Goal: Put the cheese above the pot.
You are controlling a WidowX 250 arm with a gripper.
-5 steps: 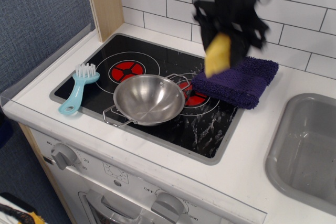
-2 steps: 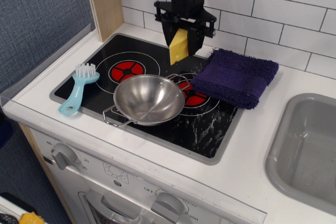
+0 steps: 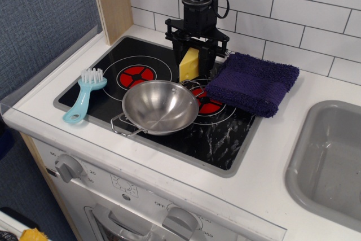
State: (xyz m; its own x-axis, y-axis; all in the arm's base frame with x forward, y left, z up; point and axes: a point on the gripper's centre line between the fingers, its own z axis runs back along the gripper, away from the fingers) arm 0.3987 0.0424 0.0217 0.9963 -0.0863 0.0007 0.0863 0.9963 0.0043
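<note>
The cheese [image 3: 189, 65], a small yellow wedge, hangs between the fingers of my black gripper [image 3: 192, 66], just behind the pot and low over the black stovetop. The gripper is shut on it and points straight down. The pot [image 3: 160, 107], a shiny steel pan with two wire loop handles, sits empty in the middle of the stovetop, in front of the cheese. Whether the cheese touches the stovetop I cannot tell.
A folded purple towel [image 3: 253, 82] lies right of the gripper, partly on the stove. A light-blue brush [image 3: 85, 96] lies at the stove's left. A grey sink [image 3: 330, 161] is at the right. The tiled wall and a wooden post [image 3: 113, 3] stand behind.
My gripper carried the cheese from over the towel leftward to behind the pot, then lowered it close to the stovetop. Pot, towel and brush have not moved.
</note>
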